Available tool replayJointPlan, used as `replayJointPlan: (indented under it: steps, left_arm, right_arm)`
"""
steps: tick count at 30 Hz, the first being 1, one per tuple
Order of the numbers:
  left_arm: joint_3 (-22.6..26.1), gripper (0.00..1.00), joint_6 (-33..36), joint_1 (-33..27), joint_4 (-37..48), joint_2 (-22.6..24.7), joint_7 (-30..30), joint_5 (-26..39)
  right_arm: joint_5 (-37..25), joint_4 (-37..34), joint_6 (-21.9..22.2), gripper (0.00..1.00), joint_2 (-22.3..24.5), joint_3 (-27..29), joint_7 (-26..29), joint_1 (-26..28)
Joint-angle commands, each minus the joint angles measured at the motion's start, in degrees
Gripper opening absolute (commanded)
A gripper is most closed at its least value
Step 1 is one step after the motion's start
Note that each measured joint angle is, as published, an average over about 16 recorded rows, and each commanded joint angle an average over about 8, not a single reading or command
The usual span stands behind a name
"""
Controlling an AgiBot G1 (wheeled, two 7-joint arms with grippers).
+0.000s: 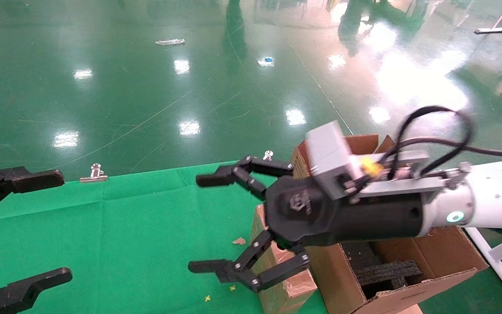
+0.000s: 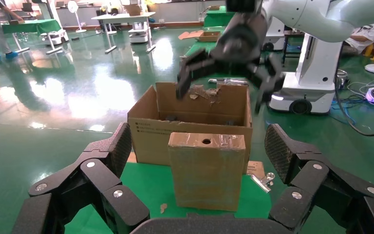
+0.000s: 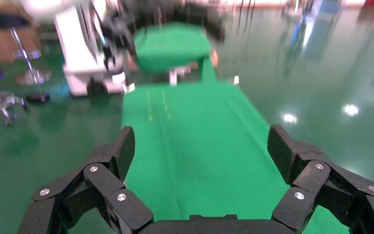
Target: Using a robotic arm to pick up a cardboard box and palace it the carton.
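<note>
Cardboard box (image 2: 206,170) stands upright on the green cloth just apart from the carton (image 2: 190,124), right gripper (image 1: 225,226) spread wide, empty above it; looks light, stiff, grab across slim faces.

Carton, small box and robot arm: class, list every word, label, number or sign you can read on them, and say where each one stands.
None can be read in full.
Carton: small black print on its outer wall, too small to read.
Right pincer: embossed logo on its black body, blurred.
Cardboard box: no text, only tape and a round hole.
</note>
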Motion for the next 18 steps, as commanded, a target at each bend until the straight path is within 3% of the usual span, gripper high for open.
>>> replayJointPlan:
  steps: [1,11,18]
  left_arm:
    - [0.01,1.0,0.0,-0.01,0.01,0.0,0.0,0.0]
    - [0.04,1.0,0.0,-0.02,0.01,-0.01,0.02,-0.02]
    - [0.06,1.0,-0.01,-0.02,0.02,-0.02,0.03,-0.03]
  right_arm:
    - [-2.28,1.07,0.53,1.0,0.04,-1.07,0.98,0.53]
    - [-27.07,1.75,-4.06,1.0,-7.04,-17.16,9.85,16.0]
    - [-33.27,1.82,-4.94,1.0,-7.46,-26.22,13.65,27.68]
